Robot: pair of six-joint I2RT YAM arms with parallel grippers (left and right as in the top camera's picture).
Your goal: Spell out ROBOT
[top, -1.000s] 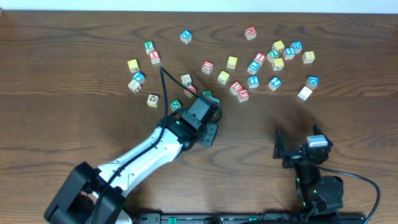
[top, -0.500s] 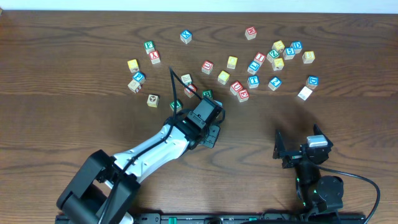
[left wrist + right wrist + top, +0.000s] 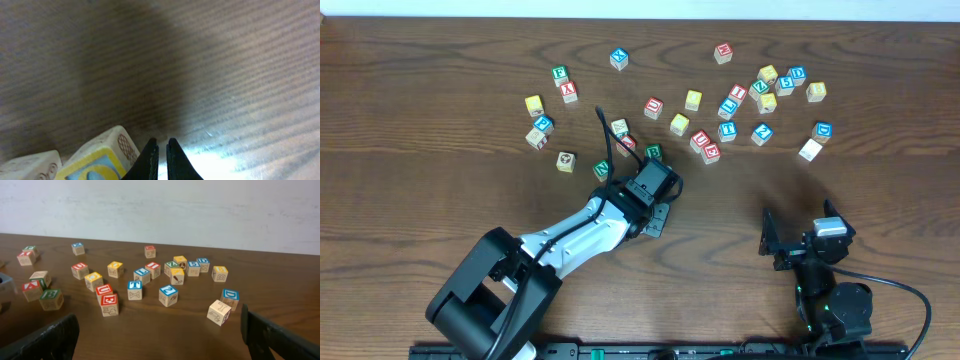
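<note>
Beside the left fingers (image 3: 150, 159), which are pressed together on nothing: one yellow-edged cube (image 3: 97, 160), just to their left on the worktop (image 3: 225, 75). Right fingers (image 3: 45, 339): spread wide, empty. Ahead of them, well apart: green B cube (image 3: 51, 299) to the left, blue T cube (image 3: 134, 289) centre, yellow-topped cube (image 3: 93, 280) between.

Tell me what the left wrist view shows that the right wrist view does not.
Only left wrist: the left hand, shut, close beside a yellow-faced cube. Only right wrist: the open right hand, a white wall and many scattered letter cubes. Both: the brown wooden table.
</note>
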